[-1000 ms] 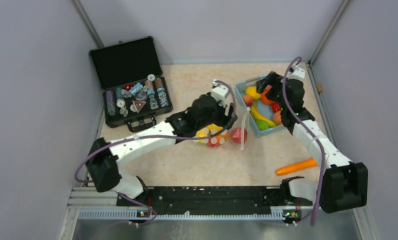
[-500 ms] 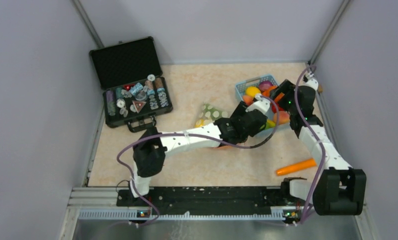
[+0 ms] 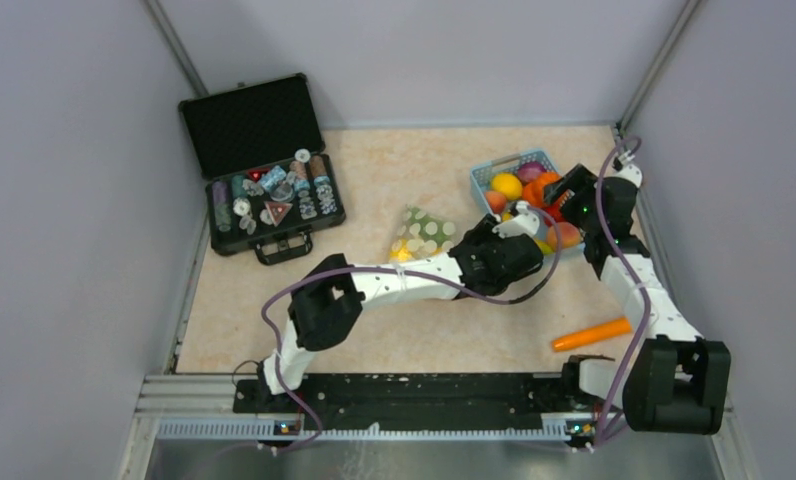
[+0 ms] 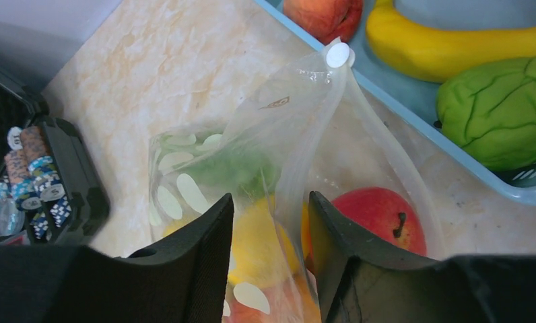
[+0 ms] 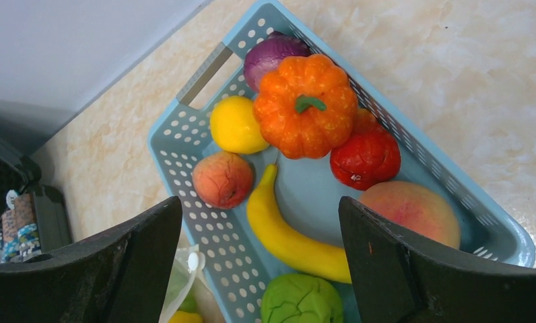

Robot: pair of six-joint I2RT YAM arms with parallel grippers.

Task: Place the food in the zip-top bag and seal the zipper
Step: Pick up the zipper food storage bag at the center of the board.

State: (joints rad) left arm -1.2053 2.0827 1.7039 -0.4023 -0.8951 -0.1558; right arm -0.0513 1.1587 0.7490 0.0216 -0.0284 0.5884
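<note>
The zip-top bag (image 3: pixel 426 233) lies near the middle of the table (image 3: pixel 374 330), a little toward the far edge. Its zipper (image 4: pixel 310 134) end is turned to the light-blue basket (image 5: pixel 184 151) at the far right corner. Some food is already inside: a red apple (image 4: pixel 385 214), plus something yellow and something green behind the dotted film.

The left gripper (image 4: pixel 271 202) reaches over the bag with its jaws a narrow way apart, straddling the white strip. Nothing shows the strip pinched, so the gripper appears to hold nothing. The right gripper (image 5: pixel 258 202) hangs over the basket, spread wide and empty, above the pumpkin (image 5: pixel 304 114) and banana (image 5: pixel 285 239). One carrot (image 3: pixel 593 332) lies apart near the right edge, toward the near corner.

The bag is probably light, limp and slick (it would fold rather than stand). The best hold is therefore the zipper strip, its stiffest part, taken near one end to keep the mouth up. The food looks hard, glossy and light, so it could squirt out from between the pads. The banana and carrot are best taken across the middle, and the pumpkin across its ribs with the jaws well spread.
</note>
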